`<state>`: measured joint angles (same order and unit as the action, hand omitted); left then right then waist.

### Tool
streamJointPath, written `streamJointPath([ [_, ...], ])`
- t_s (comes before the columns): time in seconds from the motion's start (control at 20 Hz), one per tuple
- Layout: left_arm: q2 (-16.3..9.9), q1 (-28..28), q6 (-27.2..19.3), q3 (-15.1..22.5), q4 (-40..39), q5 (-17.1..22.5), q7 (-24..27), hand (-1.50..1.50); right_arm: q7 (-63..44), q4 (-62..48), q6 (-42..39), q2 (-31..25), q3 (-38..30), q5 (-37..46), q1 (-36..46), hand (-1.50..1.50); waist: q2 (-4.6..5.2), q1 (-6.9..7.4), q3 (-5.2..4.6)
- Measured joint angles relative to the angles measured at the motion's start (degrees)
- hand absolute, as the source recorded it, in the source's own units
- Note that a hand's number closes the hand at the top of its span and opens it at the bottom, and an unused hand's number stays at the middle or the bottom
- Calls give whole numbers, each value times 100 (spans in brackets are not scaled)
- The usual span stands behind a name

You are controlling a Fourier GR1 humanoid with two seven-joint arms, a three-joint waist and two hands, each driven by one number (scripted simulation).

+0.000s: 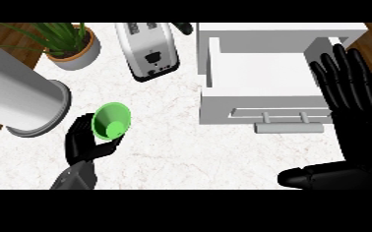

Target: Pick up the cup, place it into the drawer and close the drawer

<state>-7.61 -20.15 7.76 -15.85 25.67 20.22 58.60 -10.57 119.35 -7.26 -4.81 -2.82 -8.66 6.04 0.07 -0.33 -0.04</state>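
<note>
The green cup [112, 121] is pinched by the left hand's [83, 142] curled fingers, left of the open drawer [262, 73]; the right hand [345, 86] rests spread beside it.

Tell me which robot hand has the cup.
The left robot hand, its fingers curled round the green cup. The right robot hand is open beside the drawer.

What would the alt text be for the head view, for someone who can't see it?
The robot's left hand curls around a green cup on a white marble counter, while its open right hand rests by an open white drawer. Behind stand a toaster, a potted plant and a metal canister.
</note>
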Motion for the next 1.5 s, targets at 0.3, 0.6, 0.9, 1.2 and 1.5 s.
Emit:
streamJointPath([
  [0.3, -42, 109, 214, 380, 201, -309, -24, 150, -140, 100, 41, -31, -23, -9, 71, -150, -5, 9, 1],
  [0.6, -74, 123, 361, 557, 800, -331, -121, 150, -166, 208, 75, -5, -25, -6, -14, -150, -16, 34, 4],
  [0.9, -74, 310, 507, 945, 2034, -347, -619, 150, -176, 348, 5, -37, -48, -57, -202, -150, -32, 64, 9],
  [1.2, 163, 354, 292, 1397, 3687, -258, -1791, 150, -111, 160, -28, -75, -149, -89, -152, -150, -38, 90, 11],
  [1.5, 330, 120, -232, 1583, 5105, -44, -3171, 150, 52, 30, -40, -33, -140, -25, -168, -150, -27, 61, 8],
])
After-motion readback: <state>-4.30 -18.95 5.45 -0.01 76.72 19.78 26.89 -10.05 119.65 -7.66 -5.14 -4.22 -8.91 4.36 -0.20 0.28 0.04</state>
